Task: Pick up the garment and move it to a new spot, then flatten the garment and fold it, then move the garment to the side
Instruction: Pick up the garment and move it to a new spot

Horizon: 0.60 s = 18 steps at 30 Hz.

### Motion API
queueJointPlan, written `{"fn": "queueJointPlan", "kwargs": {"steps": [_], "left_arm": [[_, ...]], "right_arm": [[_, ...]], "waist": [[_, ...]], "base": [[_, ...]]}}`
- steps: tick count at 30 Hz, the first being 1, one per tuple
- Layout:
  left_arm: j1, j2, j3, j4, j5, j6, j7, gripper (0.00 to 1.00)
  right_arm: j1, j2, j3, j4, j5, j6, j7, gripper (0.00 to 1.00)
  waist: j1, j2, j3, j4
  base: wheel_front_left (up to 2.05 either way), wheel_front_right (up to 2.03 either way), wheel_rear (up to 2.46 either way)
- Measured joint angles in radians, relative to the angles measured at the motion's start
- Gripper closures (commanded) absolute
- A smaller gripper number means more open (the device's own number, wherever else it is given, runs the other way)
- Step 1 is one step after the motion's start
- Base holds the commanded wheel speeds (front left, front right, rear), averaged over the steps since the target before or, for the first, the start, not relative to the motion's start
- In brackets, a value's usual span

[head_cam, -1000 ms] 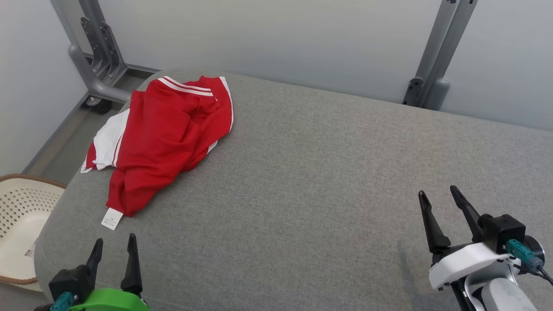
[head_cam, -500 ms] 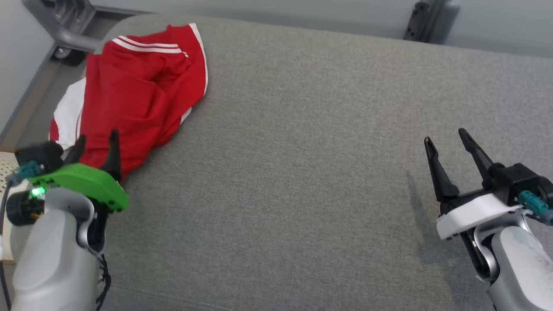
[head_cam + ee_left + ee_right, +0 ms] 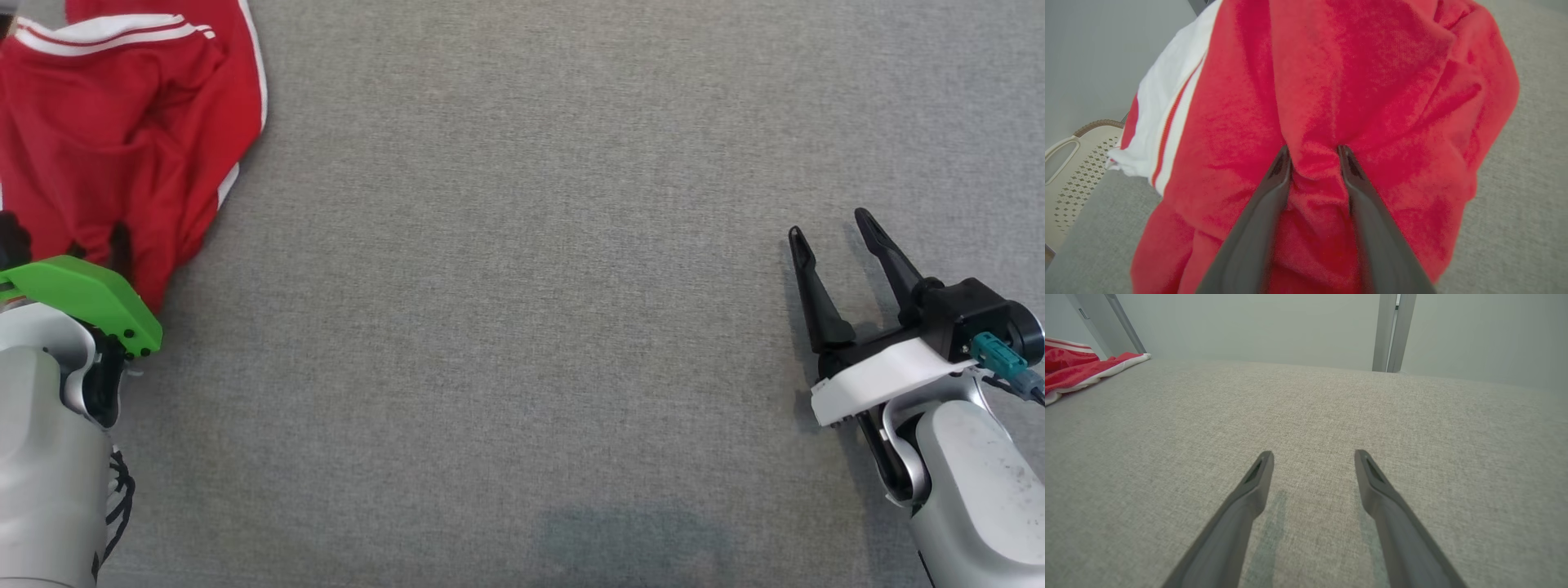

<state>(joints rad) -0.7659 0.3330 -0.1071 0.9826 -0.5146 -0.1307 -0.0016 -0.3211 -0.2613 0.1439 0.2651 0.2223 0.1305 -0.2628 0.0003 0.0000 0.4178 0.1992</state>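
- Garment [image 3: 122, 122], red w/ white trim: crumpled at far-left of surface [image 3: 522, 286], unmoved (cam tilted down).
- L gripper [image 3: 1314, 157]: now down on garment, narrower than before, cloth ridge betw. fingers; grasp firm or not, cannot tell.
- R gripper [image 3: 829, 224]: spread wide, empty, as before.
- Surface: grey woven fabric; pale wall [image 3: 1249, 326], metal post [image 3: 1392, 330], perforated basket [image 3: 1069, 175] beyond.
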Motion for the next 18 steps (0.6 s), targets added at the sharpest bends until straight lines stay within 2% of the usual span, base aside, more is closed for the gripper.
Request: {"fn": "queueJointPlan", "kwargs": {"steps": [5, 11, 18], "left_arm": [[-0.004, 0.02, 0.0, 0.052, -0.005, 0.0, -0.042, 1.0], [-0.003, 0.063, -0.006, 0.036, 0.018, 0.02, -0.171, 1.0], [-0.004, 0.106, -0.04, -0.141, 0.071, 0.023, -0.229, 1.0]], "right_arm": [[0.024, 0.015, -0.011, 0.009, 0.003, 0.0, 0.0, 0.0], [0.072, 0.039, -0.022, 0.018, 0.007, 0.0, 0.0, 0.0], [0.128, 0.079, -0.024, 0.025, 0.02, 0.0, 0.0, 0.0]], "waist": [[-0.0001, 0.0, -0.014, -0.032], [-0.0002, 0.0, -0.073, -0.037], [-0.0003, 0.0, -0.17, -0.024]], "base": [[0.0, 0.0, 0.0], [0.0, 0.0, 0.0], [0.0, 0.0, 0.0]]}}
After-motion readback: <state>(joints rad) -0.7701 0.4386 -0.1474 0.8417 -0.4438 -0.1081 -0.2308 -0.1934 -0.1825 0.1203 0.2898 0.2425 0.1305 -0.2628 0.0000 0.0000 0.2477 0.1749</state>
